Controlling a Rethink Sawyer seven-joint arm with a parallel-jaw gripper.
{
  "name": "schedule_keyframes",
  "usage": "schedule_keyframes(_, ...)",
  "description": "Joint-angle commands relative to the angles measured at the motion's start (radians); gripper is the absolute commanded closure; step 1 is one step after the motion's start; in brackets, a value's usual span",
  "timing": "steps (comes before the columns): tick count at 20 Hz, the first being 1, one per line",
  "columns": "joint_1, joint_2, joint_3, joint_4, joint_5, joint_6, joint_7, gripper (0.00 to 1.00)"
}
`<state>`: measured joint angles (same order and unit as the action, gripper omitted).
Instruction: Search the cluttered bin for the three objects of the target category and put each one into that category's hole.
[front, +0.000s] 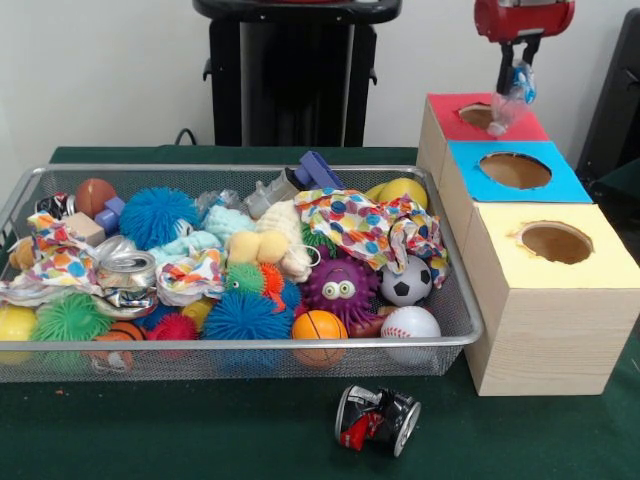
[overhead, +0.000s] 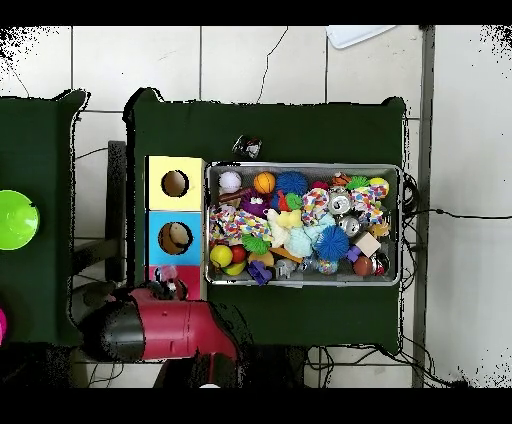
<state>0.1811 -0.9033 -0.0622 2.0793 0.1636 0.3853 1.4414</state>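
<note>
The gripper (front: 520, 62) jaws clench a bottle (front: 512, 95) just above the red hole (front: 480, 115).

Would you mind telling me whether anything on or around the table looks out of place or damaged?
Yes: a crushed drink can lies on its side on the green table, outside the wire bin, just in front of its near rim. Everything else sits in the bin, and the end effector holds a plastic bottle over the red-topped hole.
</note>
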Motion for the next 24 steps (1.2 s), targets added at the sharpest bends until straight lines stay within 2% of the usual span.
schedule_keyframes(1,0.032,0.046,-0.022,-0.041,0.063,-0.005,0.31,1.0)
schedule_keyframes(6,0.057,0.059,-0.034,-0.084,0.064,0.025,0.328,1.0)
schedule_keyframes(16,0.057,0.067,-0.043,-0.183,0.05,0.124,0.323,1.0)
schedule_keyframes(24,0.036,0.085,-0.029,-0.224,0.038,0.121,0.288,1.0)
